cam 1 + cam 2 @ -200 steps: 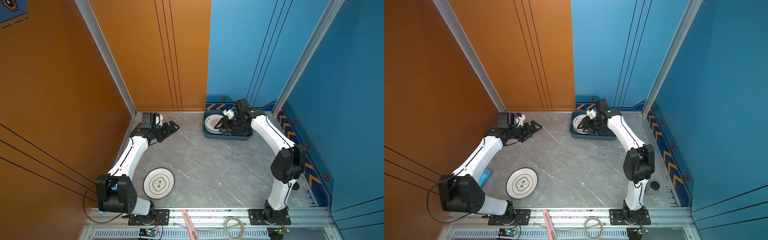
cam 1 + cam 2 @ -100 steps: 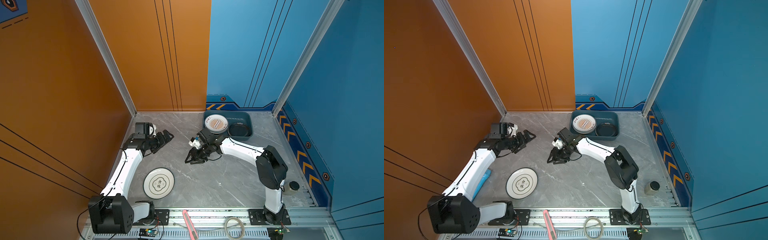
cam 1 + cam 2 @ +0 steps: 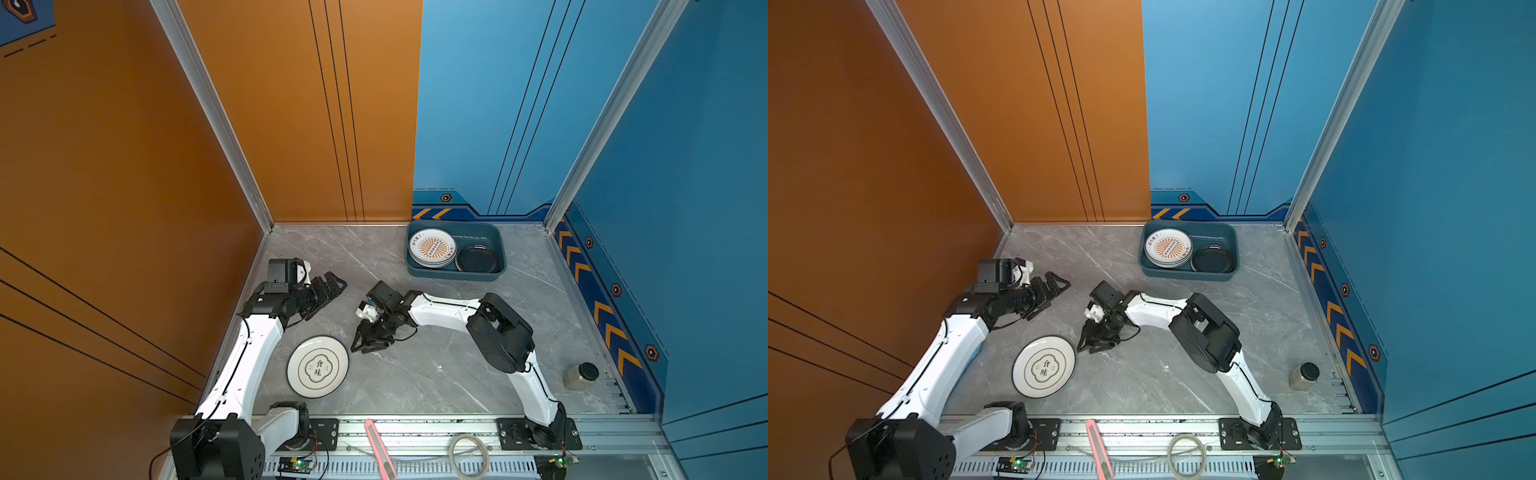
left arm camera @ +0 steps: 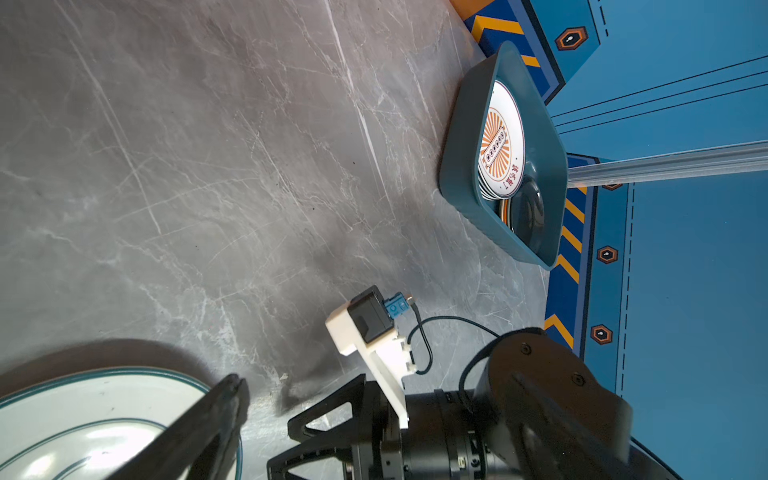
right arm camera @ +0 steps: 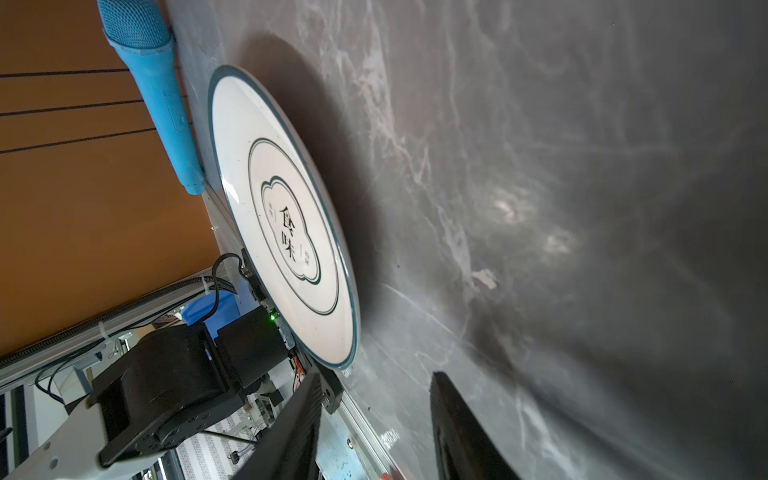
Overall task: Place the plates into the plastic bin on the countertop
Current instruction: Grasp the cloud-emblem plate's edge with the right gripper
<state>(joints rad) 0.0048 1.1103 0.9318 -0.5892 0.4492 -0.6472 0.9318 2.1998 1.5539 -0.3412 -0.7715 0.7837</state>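
One of the plates (image 3: 318,367) (image 3: 1044,366), white with a black quatrefoil and characters, lies flat on the countertop (image 3: 436,365) near the front left. My right gripper (image 3: 360,348) (image 5: 376,376) is low over the countertop just off this plate's right rim, open, with nothing between its fingers. My left gripper (image 3: 334,286) hovers open behind the plate, empty. The plastic bin (image 3: 457,275) (image 4: 461,166) stands at the back. It holds a stack topped by a sunburst plate (image 3: 433,248) and a black plate (image 3: 478,258).
A blue microphone (image 5: 153,83) lies along the left wall beside the plate, under my left arm. A small jar with a black lid (image 3: 582,376) stands at the front right. A pink knife (image 3: 380,449) and a cable coil (image 3: 467,455) lie on the front rail.
My right arm left the bin and swung across the countertop down to the quatrefoil plate's rim. My left arm drew back a little toward the front.
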